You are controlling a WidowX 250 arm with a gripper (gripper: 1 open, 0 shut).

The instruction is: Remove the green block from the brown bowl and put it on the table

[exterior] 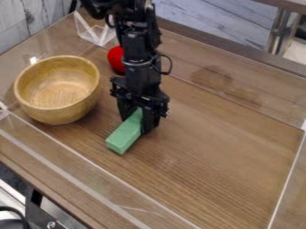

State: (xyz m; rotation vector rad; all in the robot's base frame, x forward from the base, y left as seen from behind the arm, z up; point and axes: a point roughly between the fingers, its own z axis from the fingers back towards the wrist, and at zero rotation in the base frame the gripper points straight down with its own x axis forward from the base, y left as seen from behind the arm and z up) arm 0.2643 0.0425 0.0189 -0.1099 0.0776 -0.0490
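Note:
The green block [123,137] is a light green bar, tilted, with its lower end on or just above the table [216,152] to the right of the brown bowl [54,88]. My gripper [141,122] points straight down and is shut on the block's upper end. The wooden bowl stands at the left with nothing inside it.
A red strawberry-like toy [114,58] lies behind the arm, near the bowl. Clear acrylic walls [72,170] run along the table's edges. Open wood surface spreads to the right and front of the block.

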